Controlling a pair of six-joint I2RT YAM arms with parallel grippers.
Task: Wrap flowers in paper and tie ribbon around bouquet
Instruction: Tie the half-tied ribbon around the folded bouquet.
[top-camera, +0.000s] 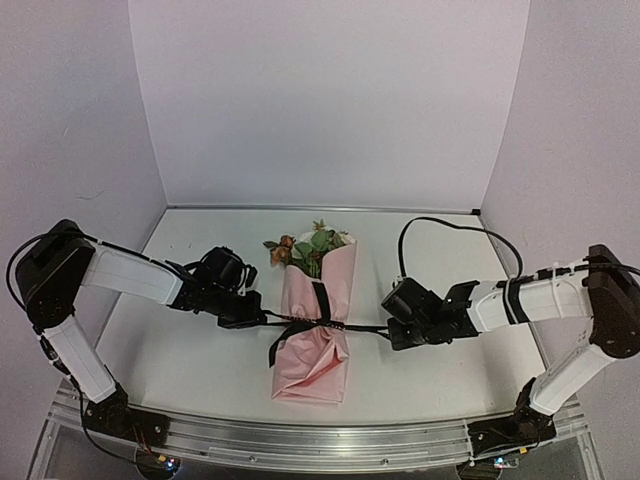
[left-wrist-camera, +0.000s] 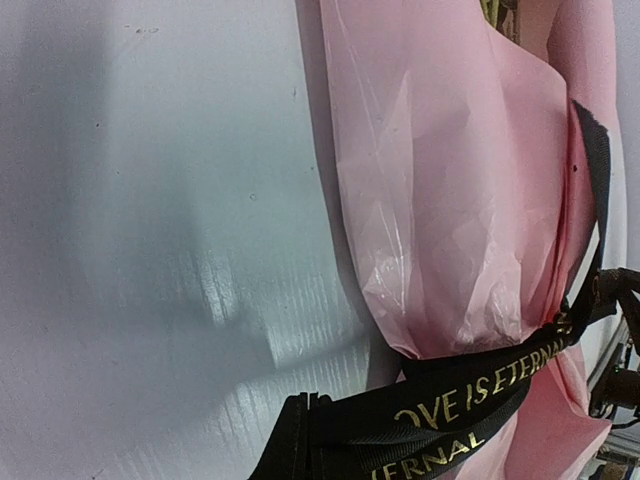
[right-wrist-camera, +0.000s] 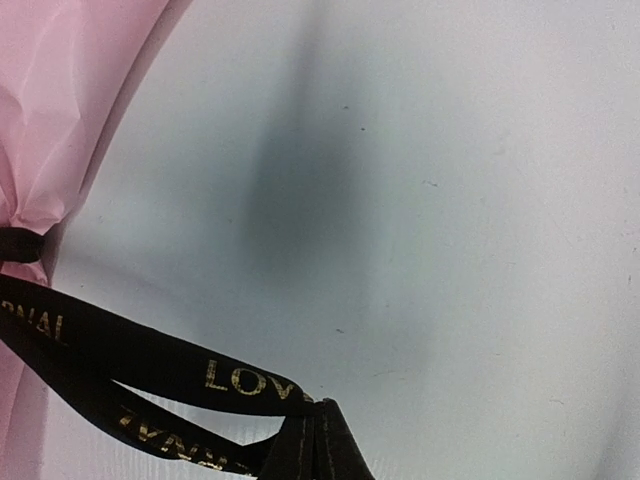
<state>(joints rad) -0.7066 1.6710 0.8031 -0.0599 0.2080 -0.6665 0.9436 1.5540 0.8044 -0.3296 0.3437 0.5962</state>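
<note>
The bouquet (top-camera: 316, 325) lies on the table's middle, a pink paper (top-camera: 310, 372) cone with the flowers (top-camera: 305, 250) showing at its far, wide end. The black ribbon (top-camera: 318, 322) circles its middle and stretches taut to both sides. My left gripper (top-camera: 260, 319) is shut on the ribbon's left part (left-wrist-camera: 440, 415), just left of the cone. To the right of the cone my right gripper (top-camera: 388, 332) is shut on the ribbon's other part (right-wrist-camera: 200, 375). A loose ribbon tail (top-camera: 277, 345) hangs down at the cone's left side.
White walls stand behind and at both sides of the table. A metal rail (top-camera: 320, 440) runs along the near edge between the arm bases. A black cable (top-camera: 450, 228) loops above the right arm.
</note>
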